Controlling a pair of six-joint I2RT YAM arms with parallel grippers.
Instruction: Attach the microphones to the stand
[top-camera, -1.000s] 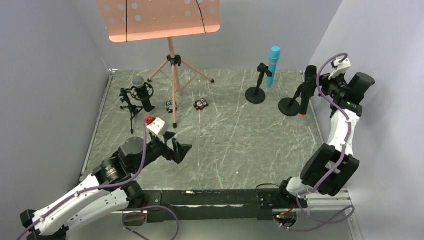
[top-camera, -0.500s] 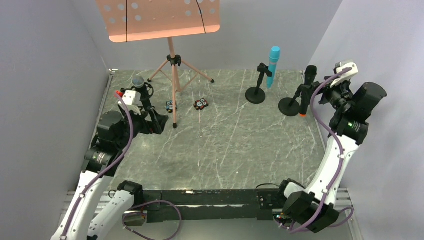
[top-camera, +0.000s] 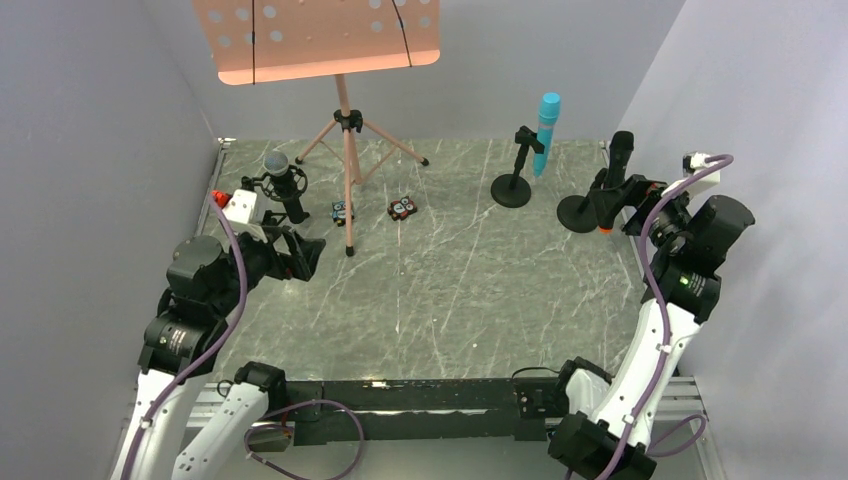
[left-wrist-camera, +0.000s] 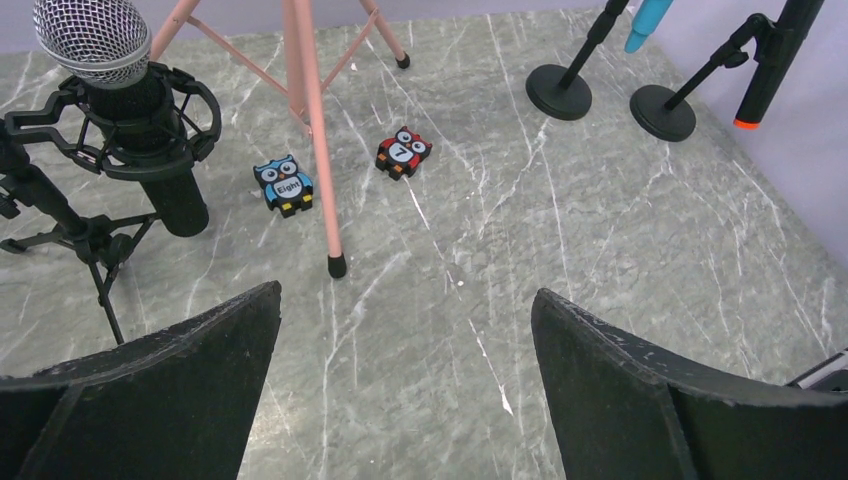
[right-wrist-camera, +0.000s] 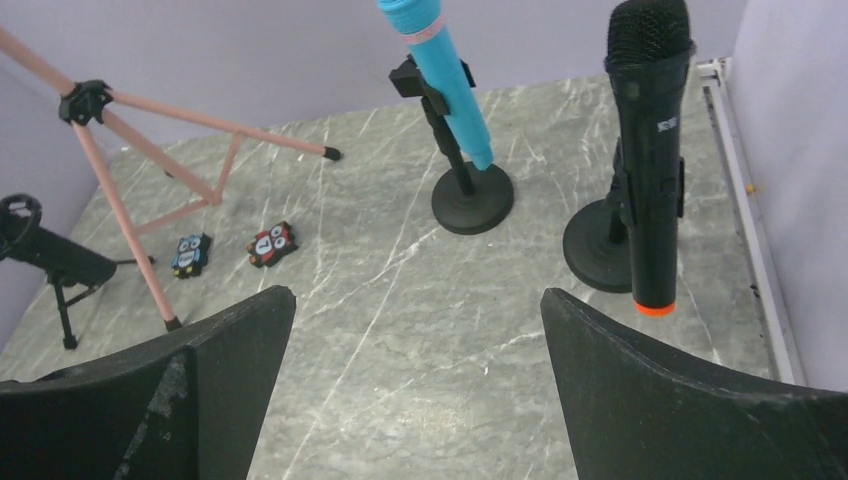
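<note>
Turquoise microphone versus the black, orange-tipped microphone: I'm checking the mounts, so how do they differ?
Colour: the all-turquoise stick microphone is one colour; the black stick microphone with orange end has a dark mesh head. Pose: the turquoise one leans, while the black one hangs almost upright. Both are clipped, each to a round-based black stand.

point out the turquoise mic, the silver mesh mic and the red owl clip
turquoise mic (right-wrist-camera: 450, 95), right wrist view, mid body
silver mesh mic (left-wrist-camera: 128, 110), left wrist view, upper black body
red owl clip (left-wrist-camera: 403, 153), left wrist view, its face
</note>
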